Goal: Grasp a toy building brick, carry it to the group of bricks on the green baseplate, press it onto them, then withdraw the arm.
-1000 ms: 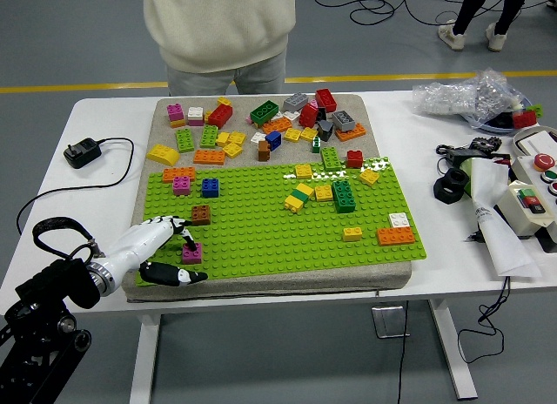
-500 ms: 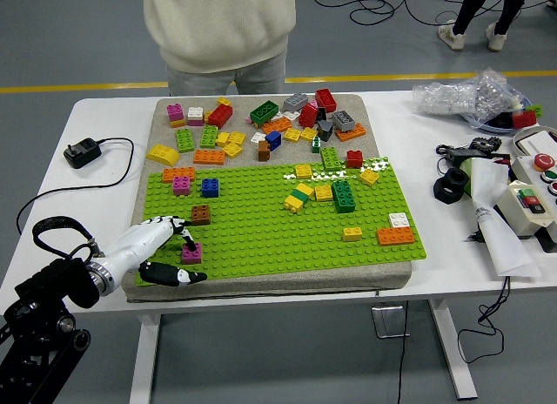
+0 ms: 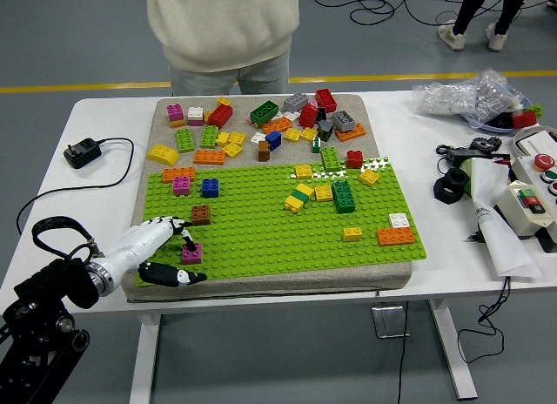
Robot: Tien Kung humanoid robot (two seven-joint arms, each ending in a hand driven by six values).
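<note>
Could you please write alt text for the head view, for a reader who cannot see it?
The robot's left hand holds its open fingers at a pink brick at the near left corner of the green baseplate. More bricks are scattered across the baseplate and on the mat behind it. A person stands at the white table's far side.

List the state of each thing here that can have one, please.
Left robot hand: fingers open at the magenta brick.
Magenta brick: sitting on the green baseplate, near its front-left corner.
Brown brick: on the baseplate, free.
Plastic bag: crumpled.
</note>
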